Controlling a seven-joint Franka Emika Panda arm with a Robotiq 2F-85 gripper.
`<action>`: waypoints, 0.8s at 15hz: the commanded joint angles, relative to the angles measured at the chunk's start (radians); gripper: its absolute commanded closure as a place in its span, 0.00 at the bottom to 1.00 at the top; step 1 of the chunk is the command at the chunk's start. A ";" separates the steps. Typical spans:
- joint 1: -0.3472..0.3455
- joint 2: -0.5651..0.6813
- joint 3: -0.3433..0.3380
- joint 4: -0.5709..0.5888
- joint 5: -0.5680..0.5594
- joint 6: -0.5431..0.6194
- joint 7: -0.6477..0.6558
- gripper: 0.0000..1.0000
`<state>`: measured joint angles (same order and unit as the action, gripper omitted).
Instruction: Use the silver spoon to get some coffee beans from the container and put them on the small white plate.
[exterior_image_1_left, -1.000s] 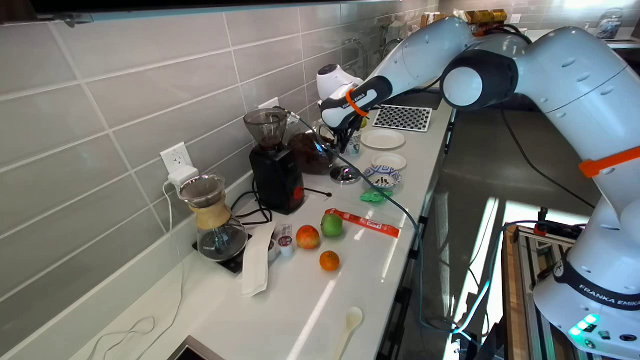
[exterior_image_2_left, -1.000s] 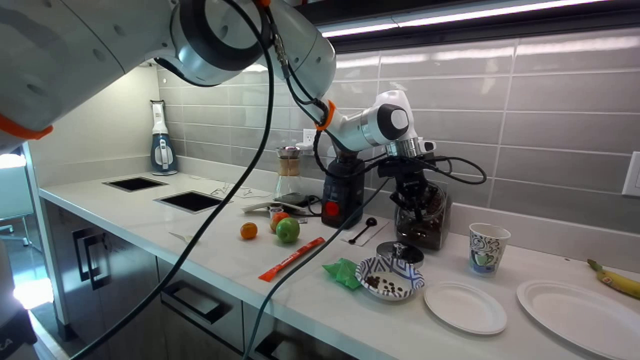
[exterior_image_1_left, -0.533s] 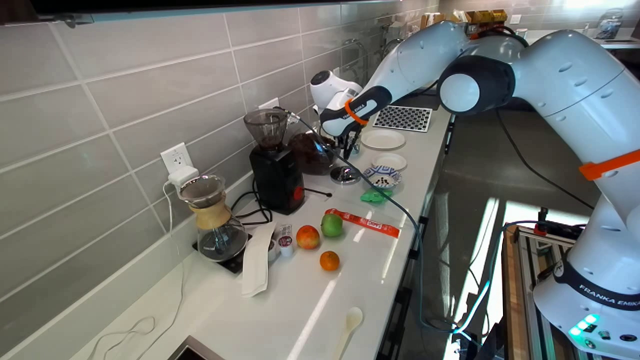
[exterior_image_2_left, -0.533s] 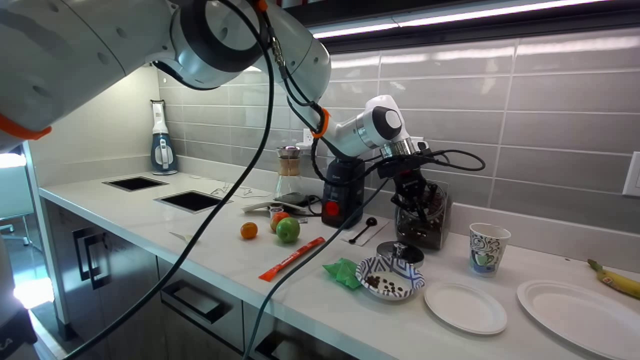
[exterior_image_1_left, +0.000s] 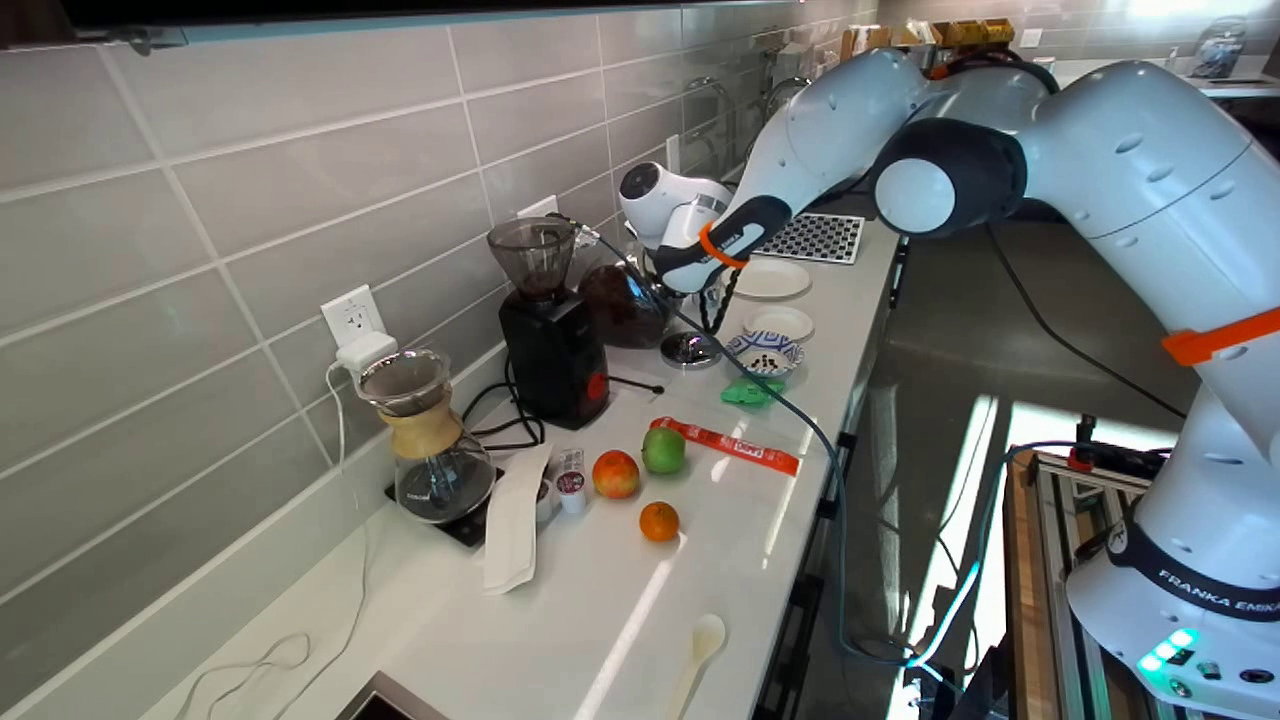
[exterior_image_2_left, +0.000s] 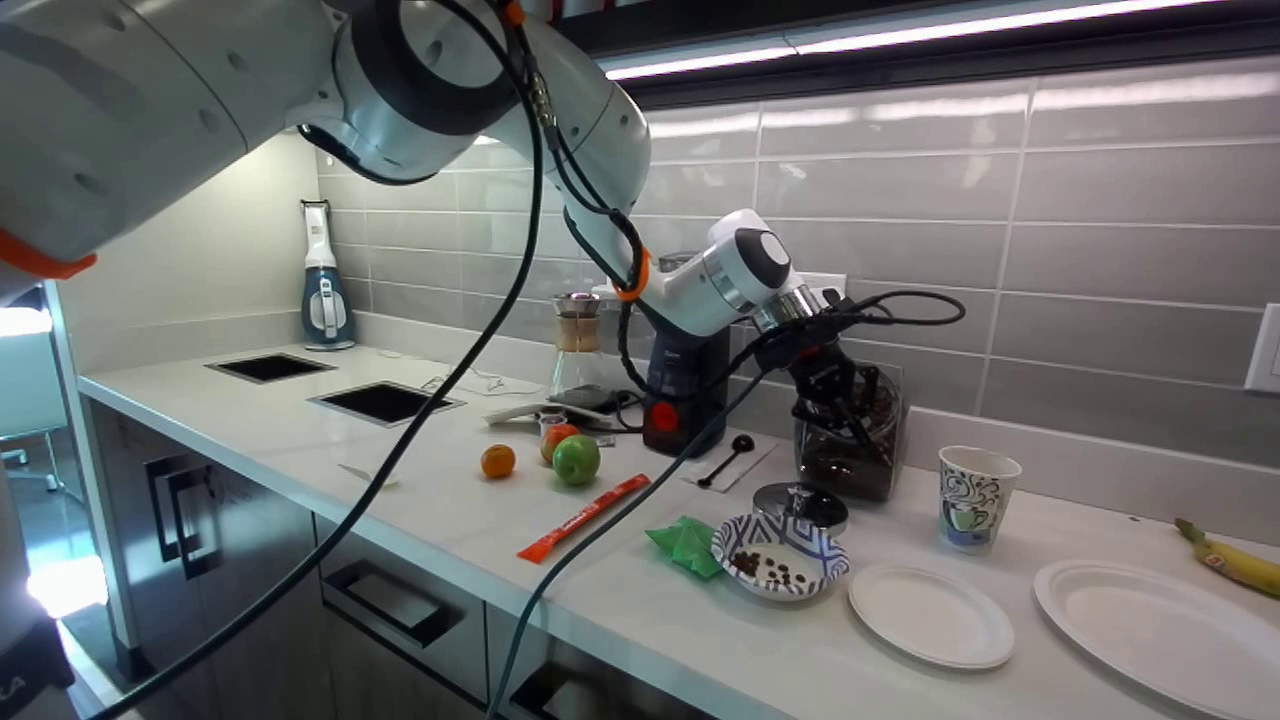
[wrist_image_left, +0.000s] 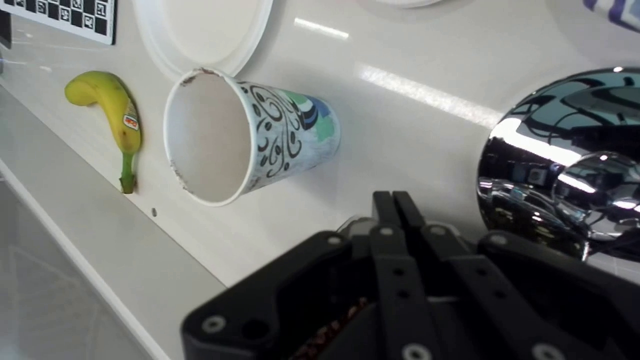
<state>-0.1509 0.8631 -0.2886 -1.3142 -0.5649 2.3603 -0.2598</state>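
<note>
Progress: early stage, transfer apparently not made. Claw (wrist_image_left: 393, 196) stands at the glass jar (exterior_image_1_left: 622, 312) that contains the coffee beans (exterior_image_2_left: 845, 480); its fingertips meet with no gap visible, and nothing is gripped. Whether it touches the jar cannot be told. The chrome lid (exterior_image_2_left: 800, 508) is off and lies on the surface (exterior_image_1_left: 560, 640) near the jar. The small white plate (exterior_image_2_left: 932, 613) sits flat next to the patterned bowl (exterior_image_2_left: 782, 532); no beans show on it, though some lie in the bowl, which is not the goal. Silver spoon: not identified with certainty. A dark-looking spoon (exterior_image_2_left: 730, 457) lies near the black grinder (exterior_image_1_left: 552, 360), possibly the one meant. Left to do, by my reading: take up the spoon, scoop from the jar, carry across, tip onto the plate.
</note>
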 joint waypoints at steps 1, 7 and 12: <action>0.041 -0.006 -0.050 -0.064 -0.085 0.113 0.120 0.99; 0.086 -0.031 -0.096 -0.142 -0.226 0.185 0.289 0.99; 0.114 -0.075 -0.115 -0.224 -0.362 0.230 0.403 0.99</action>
<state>-0.0679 0.8330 -0.3830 -1.4585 -0.8383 2.5256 0.0562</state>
